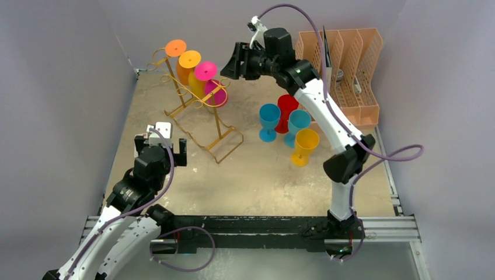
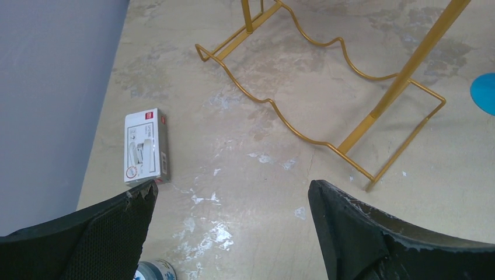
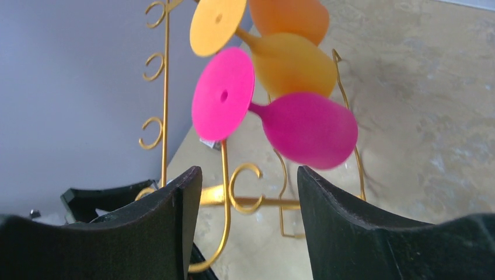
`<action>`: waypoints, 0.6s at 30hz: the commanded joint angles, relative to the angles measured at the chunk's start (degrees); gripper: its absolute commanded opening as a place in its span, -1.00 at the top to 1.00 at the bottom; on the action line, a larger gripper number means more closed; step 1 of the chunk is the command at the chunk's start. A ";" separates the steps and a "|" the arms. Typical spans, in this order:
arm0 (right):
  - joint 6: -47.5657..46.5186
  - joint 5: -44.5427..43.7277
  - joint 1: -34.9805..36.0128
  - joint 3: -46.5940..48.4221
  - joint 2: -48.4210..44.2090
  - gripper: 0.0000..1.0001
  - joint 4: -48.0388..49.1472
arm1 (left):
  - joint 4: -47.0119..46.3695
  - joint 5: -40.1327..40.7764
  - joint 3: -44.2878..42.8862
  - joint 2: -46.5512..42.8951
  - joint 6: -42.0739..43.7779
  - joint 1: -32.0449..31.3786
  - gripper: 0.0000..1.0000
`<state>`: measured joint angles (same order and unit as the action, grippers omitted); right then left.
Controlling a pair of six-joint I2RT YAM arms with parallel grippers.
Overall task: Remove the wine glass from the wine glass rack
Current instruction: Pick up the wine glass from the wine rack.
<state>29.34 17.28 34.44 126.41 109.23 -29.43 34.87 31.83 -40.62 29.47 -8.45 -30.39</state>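
The gold wire wine glass rack (image 1: 201, 111) stands at the back left of the table. Three wine glasses hang on it upside down: an orange one (image 1: 175, 48), a yellow-orange one (image 1: 190, 59) and a magenta one (image 1: 205, 71). My right gripper (image 1: 229, 64) is open just to the right of the magenta glass, apart from it. In the right wrist view the magenta glass (image 3: 309, 129) hangs just above and ahead of the open right gripper (image 3: 250, 172), with rack hooks (image 3: 245, 186) behind the gap. My left gripper (image 1: 161, 146) hovers open over the table, nothing in it (image 2: 232, 185).
Blue (image 1: 269, 119), red (image 1: 287, 108), teal (image 1: 298, 125) and yellow (image 1: 305, 144) glasses stand upright right of centre. A peach lattice file organiser (image 1: 344, 70) fills the back right corner. A small white box (image 2: 146, 146) lies by the left wall, near the rack's base (image 2: 303, 137).
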 commanded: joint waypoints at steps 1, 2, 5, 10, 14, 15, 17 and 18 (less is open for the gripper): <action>1.72 1.98 -0.25 10.36 5.73 -0.28 -1.33 | -0.77 2.92 -1.94 -0.50 -1.03 0.21 -1.00; 1.87 2.20 -0.25 13.09 7.64 -0.28 -1.76 | -0.85 3.23 -1.92 -0.51 -1.13 0.24 -1.00; 3.79 5.26 -0.25 18.63 12.08 -0.30 -1.14 | -0.86 3.66 -2.01 -0.09 -1.09 0.20 -1.00; 6.55 7.45 -0.30 19.75 14.61 -0.32 3.20 | -0.77 3.72 -2.09 0.80 -0.87 0.25 -1.00; 8.15 9.02 -0.31 21.33 16.63 -0.23 4.20 | -0.73 3.68 -2.18 1.37 -0.78 0.28 -1.00; 8.86 9.83 -0.30 21.36 17.04 -0.19 4.84 | -0.77 3.54 -2.18 1.53 -0.78 0.25 -1.00; 10.27 10.83 -0.30 21.40 17.68 -0.09 6.11 | -0.81 3.26 -2.18 1.85 -0.69 0.27 -1.00; 10.72 10.92 -0.35 21.35 17.88 -0.02 6.48 | -0.85 3.09 -2.18 1.96 -0.65 0.29 -1.00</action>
<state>36.75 24.53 34.33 145.08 127.31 -27.49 34.94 34.57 -40.62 30.85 -8.47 -30.39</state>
